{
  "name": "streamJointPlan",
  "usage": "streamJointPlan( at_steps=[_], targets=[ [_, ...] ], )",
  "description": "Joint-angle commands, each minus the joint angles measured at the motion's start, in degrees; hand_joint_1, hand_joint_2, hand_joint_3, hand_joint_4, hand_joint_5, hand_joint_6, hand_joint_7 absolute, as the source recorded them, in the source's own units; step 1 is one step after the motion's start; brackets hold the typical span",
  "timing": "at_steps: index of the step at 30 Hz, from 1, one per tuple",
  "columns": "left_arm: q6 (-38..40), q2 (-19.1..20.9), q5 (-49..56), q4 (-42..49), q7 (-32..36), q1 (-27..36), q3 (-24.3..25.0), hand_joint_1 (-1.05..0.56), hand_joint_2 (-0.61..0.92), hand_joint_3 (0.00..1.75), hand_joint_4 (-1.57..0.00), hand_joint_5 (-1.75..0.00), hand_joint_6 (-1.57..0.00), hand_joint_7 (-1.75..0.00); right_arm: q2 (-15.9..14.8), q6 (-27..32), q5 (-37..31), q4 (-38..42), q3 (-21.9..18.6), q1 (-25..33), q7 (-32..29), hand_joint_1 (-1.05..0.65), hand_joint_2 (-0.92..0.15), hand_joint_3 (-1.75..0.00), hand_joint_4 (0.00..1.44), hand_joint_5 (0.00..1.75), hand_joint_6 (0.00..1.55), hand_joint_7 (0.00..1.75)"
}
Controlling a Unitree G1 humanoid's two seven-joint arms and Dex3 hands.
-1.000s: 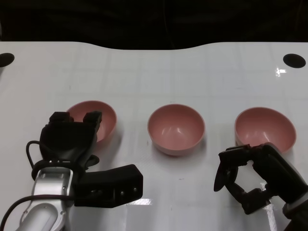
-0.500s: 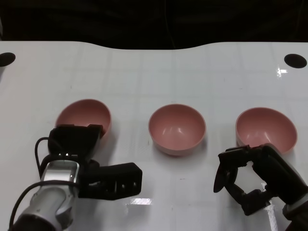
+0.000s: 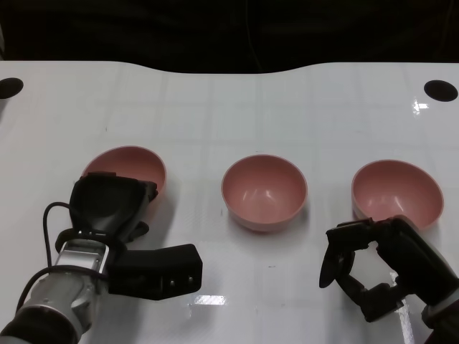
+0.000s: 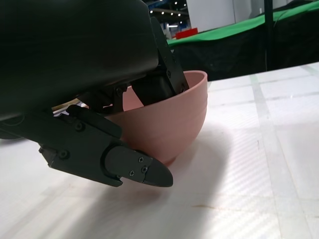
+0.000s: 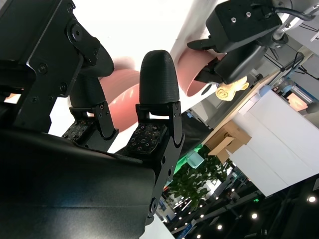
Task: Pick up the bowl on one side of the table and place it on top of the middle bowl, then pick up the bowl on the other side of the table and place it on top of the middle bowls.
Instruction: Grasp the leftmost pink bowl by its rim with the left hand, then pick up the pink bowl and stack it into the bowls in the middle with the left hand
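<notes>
left pink plastic bowl (image 3: 128, 166) | rim between left hand (image 3: 107, 208) fingers, still closing | right hand (image 3: 380, 269) fingers apart, holding nothing, near right pink bowl (image 3: 395, 191)

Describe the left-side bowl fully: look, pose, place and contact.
The left bowl is a plain pink round bowl, smooth and matte like plastic, with nothing visible inside. It stands left of the middle bowl, apart from it, on the white table. The left wrist view shows it tilted, with its base near the tabletop. The left hand is closing on its near rim, fingers inside and one below the outer wall.
</notes>
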Motion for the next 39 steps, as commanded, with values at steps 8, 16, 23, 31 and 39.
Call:
streamJointPlan(
  at_steps=[8,16,23,31,39],
  targets=[
    [-0.9,4.2,-0.7,-12.8,-3.4,-0.4,0.5,-0.27,0.89,0.06,-0.85,-1.75,-1.11,-0.4,-0.3,-0.7,-0.1,0.2,-0.4,-0.4,-0.7,0.34,-0.07,-1.45,1.06,1.3,1.08,1.06],
    [-4.7,3.8,-0.2,-15.4,-3.0,-1.8,-0.5,-0.32,0.91,0.13,-0.85,-1.75,-0.93,-0.91,-0.4,-0.9,0.1,0.4,-0.4,-0.5,-0.5,0.34,-0.08,-1.44,1.06,1.29,1.08,1.05],
    [-8.5,2.7,0.1,-15.5,-2.6,-3.6,-1.2,-0.29,0.9,0.14,-0.88,-1.75,-0.97,-0.84,-0.6,-0.8,-0.1,-0.1,-0.5,-0.2,-0.5,0.34,-0.08,-1.43,1.06,1.27,1.09,1.03],
    [-14.6,-0.5,-0.8,-14.3,-2.3,-6.0,-2.6,-0.31,0.89,0.18,-0.9,-1.75,-0.91,-1.0,-1.4,-2.0,0.6,0.8,-0.4,-0.2,0.4,0.28,-0.07,-1.45,1.08,1.3,1.09,1.02],
    [-15.9,-3.7,-0.3,-11.9,-5.1,-8.6,-4.9,-0.33,0.61,0.78,-0.89,-1.75,-0.85,-1.21,-2.2,-3.1,0.6,1.7,-0.4,-0.6,1.1,0.22,-0.04,-1.48,1.07,1.4,1.1,1.0]
  ],
)
